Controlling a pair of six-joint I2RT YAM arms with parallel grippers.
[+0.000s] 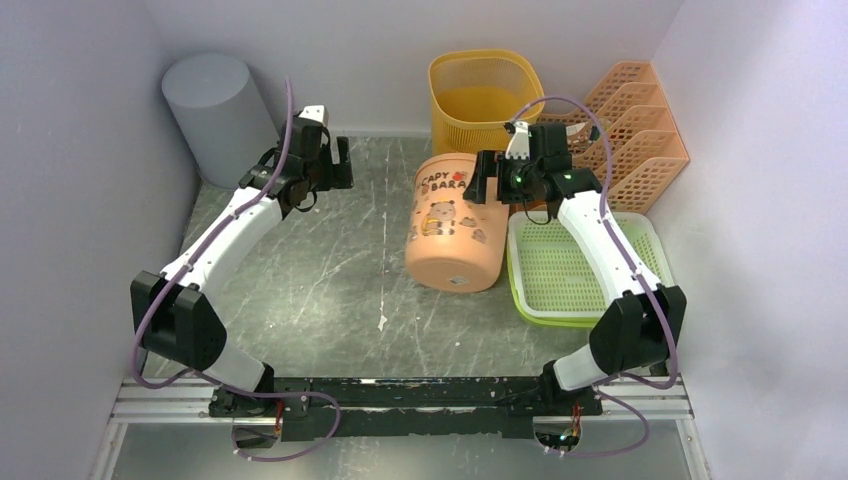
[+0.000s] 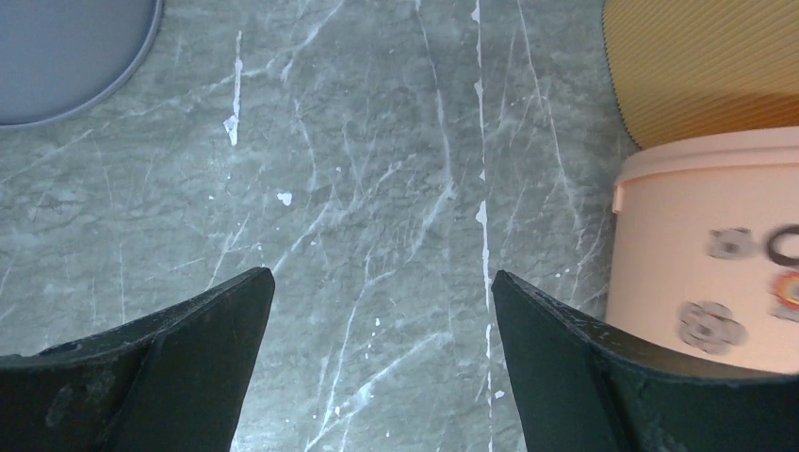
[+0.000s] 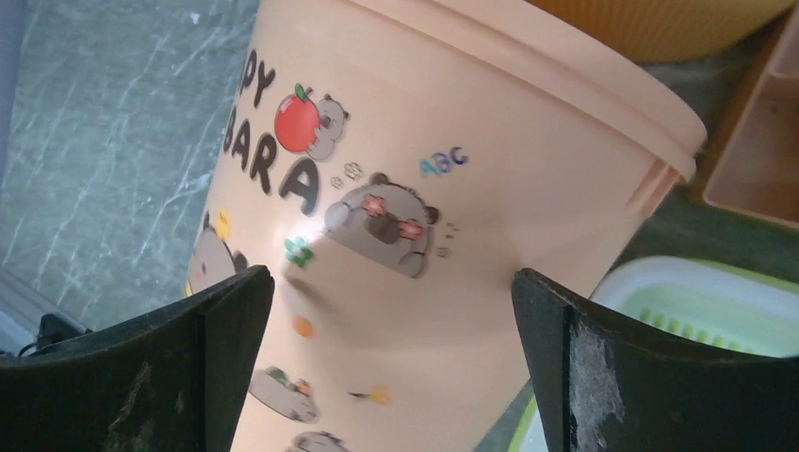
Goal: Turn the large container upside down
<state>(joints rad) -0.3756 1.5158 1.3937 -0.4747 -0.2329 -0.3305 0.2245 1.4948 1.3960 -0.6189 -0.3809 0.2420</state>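
The large container is a peach plastic bucket (image 1: 455, 225) printed with capybara cartoons. It lies tilted on its side on the grey marble table, rim toward the back, base toward the near edge, next to the green tray. It fills the right wrist view (image 3: 424, 169) and shows at the right edge of the left wrist view (image 2: 707, 245). My right gripper (image 1: 485, 180) is open and empty, its jaws spread over the bucket's side near the rim (image 3: 391, 273). My left gripper (image 1: 340, 165) is open and empty above bare table (image 2: 382, 278), left of the bucket.
A grey cylindrical bin (image 1: 215, 110) stands at the back left. A yellow mesh basket (image 1: 485, 95) stands right behind the bucket's rim. An orange file rack (image 1: 635, 130) is at the back right. A green tray (image 1: 580, 270) lies right of the bucket. White walls enclose the table.
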